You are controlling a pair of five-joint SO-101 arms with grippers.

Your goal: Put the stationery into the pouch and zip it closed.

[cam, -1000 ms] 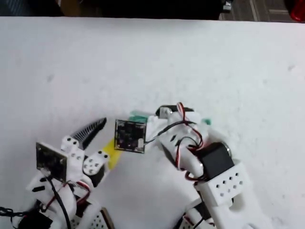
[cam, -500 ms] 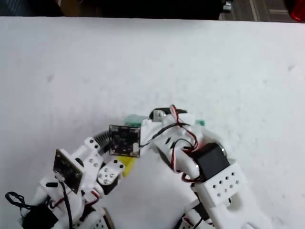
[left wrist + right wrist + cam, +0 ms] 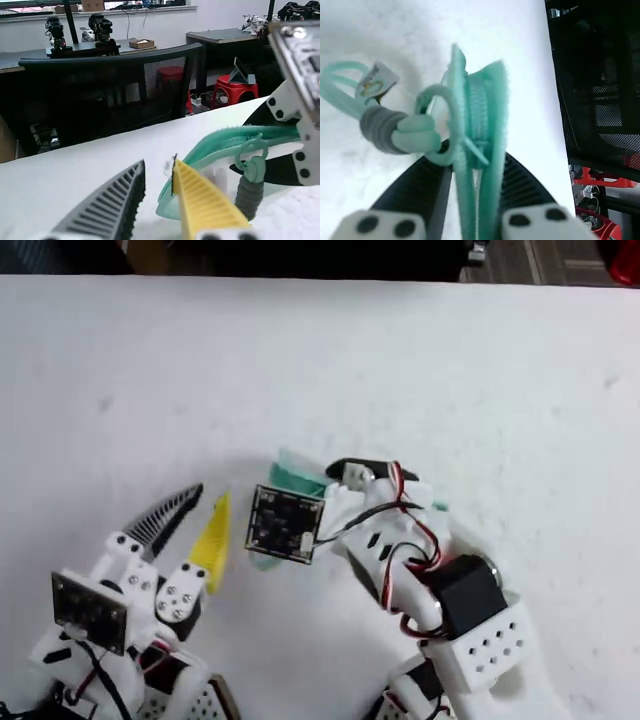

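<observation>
The teal pouch [image 3: 293, 475] is held on edge above the table near the middle, with my right gripper [image 3: 474, 162] shut on its zip edge [image 3: 479, 125]. Its zip pull, a teal ring [image 3: 432, 107] with a grey wrapped cord [image 3: 379, 129] and a small tag [image 3: 376, 81], hangs at the side. The left wrist view shows the pouch [image 3: 220, 142] with its zip edges close together and the ring [image 3: 251, 156] dangling. My left gripper [image 3: 211, 492] is open, one finger black [image 3: 112, 207] and one yellow [image 3: 200, 205], a short way left of the pouch and apart from it.
The right arm [image 3: 420, 560] and its camera board [image 3: 286, 523] cover the pouch's near side. White tabletop [image 3: 320, 370] stretches behind and to both sides. A black mesh chair [image 3: 110, 95] stands past the table's far edge.
Half a second ago my left gripper was pressed in close beside the pouch. It has drawn back to the left and stands open. The right gripper and pouch shifted slightly to the right.
</observation>
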